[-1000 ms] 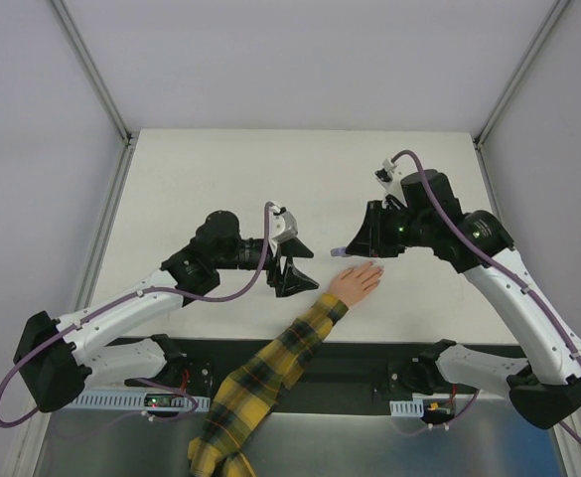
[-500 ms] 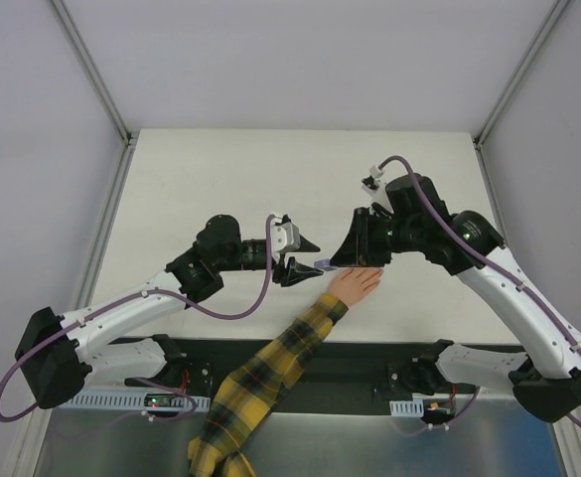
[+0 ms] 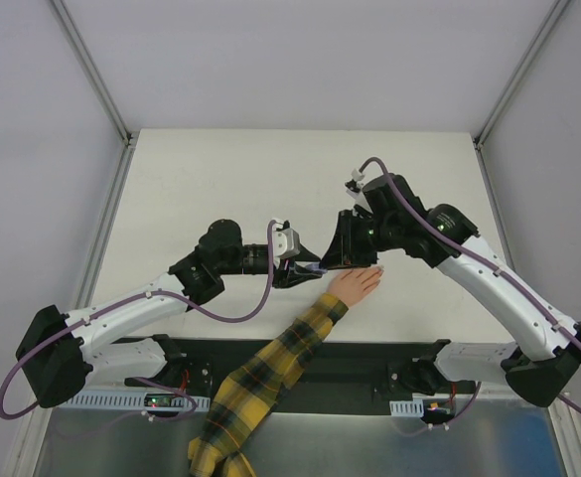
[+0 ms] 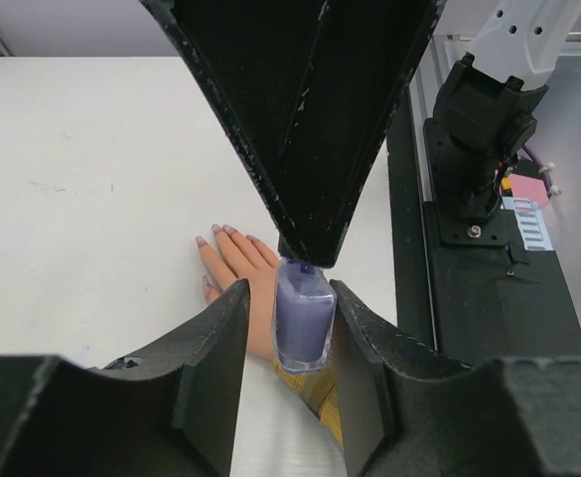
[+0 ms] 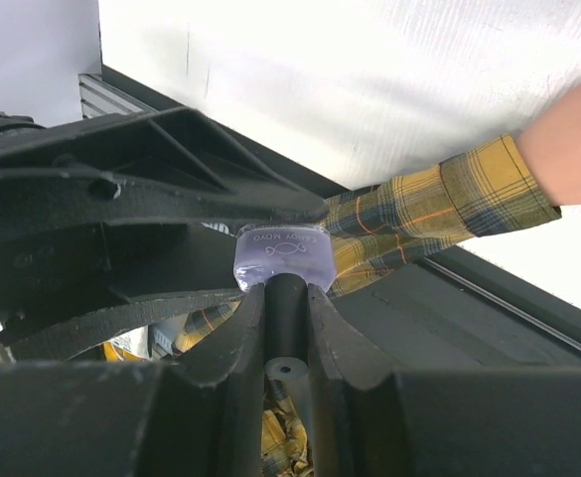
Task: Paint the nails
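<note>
Nearest, at the left gripper (image 4: 290,298): black fingers (image 4: 211,363) set on either side of a small purple translucent bottle (image 4: 303,316), base toward the wrist, neck pointing away. One finger against the bottle's side, a thin strip of skin colour showing at the other; cannot tell whether truly clamped or only close.

Straight ahead of those tips, nose to nose with them: the right gripper (image 5: 283,291), pinched together on the bottle's dark cap (image 5: 285,313).

Below the left gripper's tips, down on the white table (image 4: 91,169): the cuff of a yellow-and-black plaid sleeve (image 5: 439,199), trailing back off the table's near edge. Just past the cuff, under and beyond the bottle: a small peach-skinned hand (image 4: 238,266), lying flat.

A little farther still, past the left gripper's tips and off to their left in the wrist view: the tiny pale nails (image 4: 217,230), fingertips pointing away from that wrist, lower than both grippers.

Farthest, off to the right of the left gripper: a black arm base (image 4: 479,119) on the dark strip along the table's edge.
</note>
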